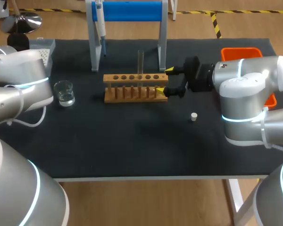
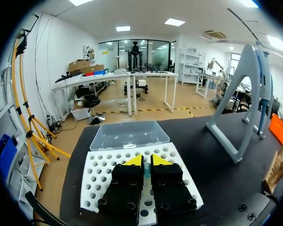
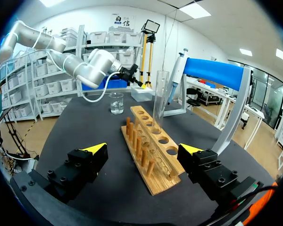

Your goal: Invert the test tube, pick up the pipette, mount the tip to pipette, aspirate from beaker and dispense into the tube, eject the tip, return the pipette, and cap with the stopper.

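Near the desk's (image 1: 132, 150) middle, right jaws gape around a brown wooden rack (image 1: 136, 87); left jaws sit closed.

Table (image 1: 132, 146): matt black, cloth-like cover. Rack (image 1: 135, 87): light bare wood, smooth, no sheen. Test tube (image 1: 140, 61) and beaker (image 1: 64, 92): clear glossy glass. Tip box (image 2: 101, 172): white plastic tray, clear plastic lid. Bin (image 1: 240, 52): glossy orange plastic. My right pincer (image 1: 165, 80): matt black, yellow tips. My right arm (image 1: 245, 89): glossy silver-white shell.
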### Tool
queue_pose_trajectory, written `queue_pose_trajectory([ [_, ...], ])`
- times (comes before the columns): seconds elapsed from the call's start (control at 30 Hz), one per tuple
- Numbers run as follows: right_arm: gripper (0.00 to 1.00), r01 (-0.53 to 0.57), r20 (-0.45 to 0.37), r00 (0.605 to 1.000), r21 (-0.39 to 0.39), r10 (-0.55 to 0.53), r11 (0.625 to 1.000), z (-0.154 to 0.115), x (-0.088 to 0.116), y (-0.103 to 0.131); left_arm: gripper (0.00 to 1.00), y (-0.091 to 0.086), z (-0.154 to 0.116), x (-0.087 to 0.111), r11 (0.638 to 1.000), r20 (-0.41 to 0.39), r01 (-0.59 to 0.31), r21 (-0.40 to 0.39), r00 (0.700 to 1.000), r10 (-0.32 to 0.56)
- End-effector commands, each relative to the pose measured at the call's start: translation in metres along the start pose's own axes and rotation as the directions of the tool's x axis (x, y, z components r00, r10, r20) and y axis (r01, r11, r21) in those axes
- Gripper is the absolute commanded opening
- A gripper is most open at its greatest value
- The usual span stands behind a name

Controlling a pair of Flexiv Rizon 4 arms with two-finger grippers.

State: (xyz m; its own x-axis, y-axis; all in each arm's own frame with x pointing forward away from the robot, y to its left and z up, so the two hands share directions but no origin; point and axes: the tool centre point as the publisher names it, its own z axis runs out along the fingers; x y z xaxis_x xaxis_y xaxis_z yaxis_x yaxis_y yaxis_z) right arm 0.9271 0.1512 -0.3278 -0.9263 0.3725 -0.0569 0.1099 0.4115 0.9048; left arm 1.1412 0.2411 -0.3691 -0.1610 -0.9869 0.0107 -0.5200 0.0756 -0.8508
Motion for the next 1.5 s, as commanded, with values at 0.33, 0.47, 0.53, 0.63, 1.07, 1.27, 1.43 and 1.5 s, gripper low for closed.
queue_pose_trajectory([
  [0.33,1.00,0.001,0.000,1.000,-0.002,-0.001,1.000,-0.001,0.000,-0.001,0.00,-0.013,-0.015,0.000,1.000,0.030,-0.024,0.016,0.999,0.023],
  [0.47,1.00,0.001,0.000,1.000,-0.002,-0.001,1.000,-0.001,0.000,-0.001,0.00,-0.019,-0.021,0.001,0.999,0.042,-0.038,0.024,0.998,0.037],
  [0.53,1.00,0.001,0.000,1.000,-0.002,-0.001,1.000,-0.001,0.000,-0.001,0.00,-0.022,-0.023,0.001,0.999,0.048,-0.044,0.030,0.998,0.043],
  [0.63,1.00,0.001,0.000,1.000,-0.002,-0.001,1.000,-0.001,0.000,-0.001,0.00,-0.027,-0.028,0.002,0.998,0.058,-0.052,0.041,0.997,0.050],
  [1.07,1.00,0.001,0.000,1.000,-0.002,-0.001,1.000,-0.001,0.000,-0.001,0.00,-0.052,-0.050,0.010,0.989,0.099,-0.092,0.112,0.992,0.081],
  [1.27,1.00,0.001,0.000,1.000,-0.002,-0.001,1.000,-0.001,0.000,-0.001,0.00,-0.070,-0.076,0.024,0.977,0.045,-0.163,0.140,0.986,0.158],
  [1.43,1.00,0.001,0.000,1.000,-0.002,-0.001,1.000,-0.001,0.000,-0.001,0.00,-0.085,-0.113,0.043,0.956,-0.067,-0.231,0.182,0.967,0.246],
  [1.5,1.00,0.001,0.000,1.000,-0.002,-0.001,1.000,-0.001,0.000,-0.001,0.00,-0.089,-0.128,0.052,0.947,-0.135,-0.257,0.192,0.949,0.285],
])
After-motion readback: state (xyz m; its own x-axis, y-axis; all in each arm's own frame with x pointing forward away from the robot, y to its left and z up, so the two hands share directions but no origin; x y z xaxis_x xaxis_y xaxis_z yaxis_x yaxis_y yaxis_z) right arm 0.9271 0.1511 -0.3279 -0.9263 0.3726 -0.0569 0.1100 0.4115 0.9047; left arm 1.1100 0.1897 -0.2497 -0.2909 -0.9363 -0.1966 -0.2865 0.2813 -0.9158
